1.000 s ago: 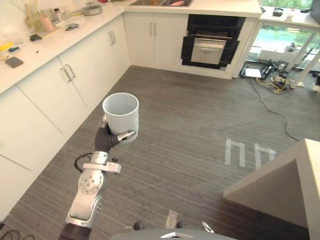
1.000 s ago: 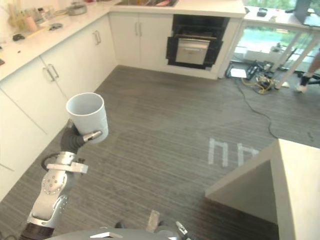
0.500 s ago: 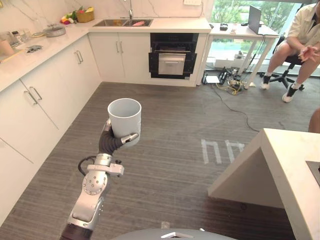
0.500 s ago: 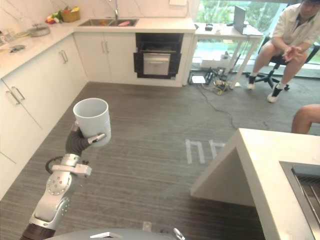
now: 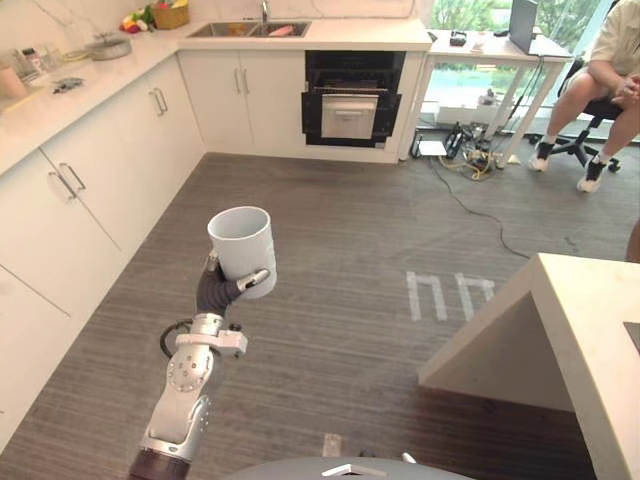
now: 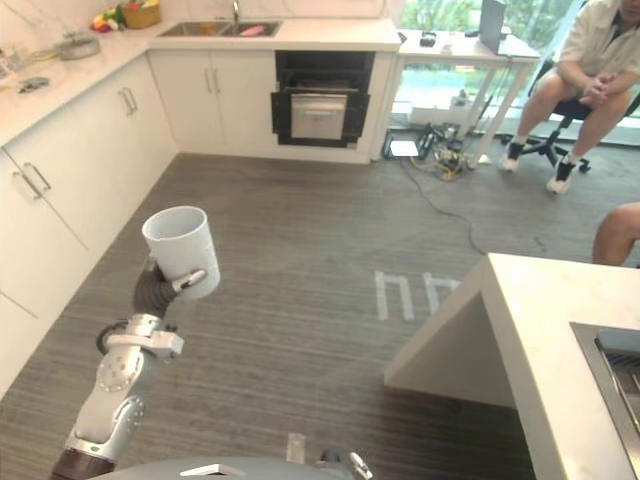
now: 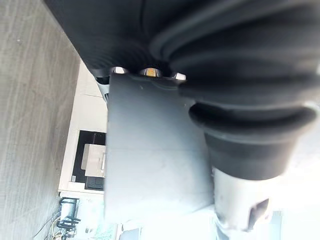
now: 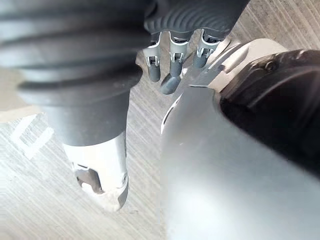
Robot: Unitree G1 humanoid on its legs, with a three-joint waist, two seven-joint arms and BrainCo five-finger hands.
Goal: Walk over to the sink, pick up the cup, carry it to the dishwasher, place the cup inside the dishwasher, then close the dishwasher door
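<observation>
**Cup in hand, dishwasher well ahead**

Left eye view: my left hand (image 5: 228, 287) is curled round the lower wall of the white cup (image 5: 241, 245), thumb across its front. The cup is upright with its mouth up. The dishwasher (image 5: 352, 100) sits in the far run of cabinets, well apart from the cup, with grey floor (image 5: 380, 240) between. The sink (image 5: 247, 29) lies in the worktop just left of the dishwasher. A person (image 5: 615, 70) sits to the dishwasher's right.

Right eye view: a pale island counter (image 6: 530, 300) stands to the right of the dishwasher and much nearer to me, off my straight line to it.

Left wrist view: the cup's wall lies clamped between my fingers and thumb, and the dishwasher shows small beyond it.

Right wrist view: my right hand (image 8: 171, 65) hangs with its fingers loose and holds nothing.

I judge this to be step 3 of 5, the carry. Next I should walk straight to the dishwasher with the cup level, pass clear of the island, and stop within reach. Its dark front looks open, but I cannot make out a rack.
</observation>
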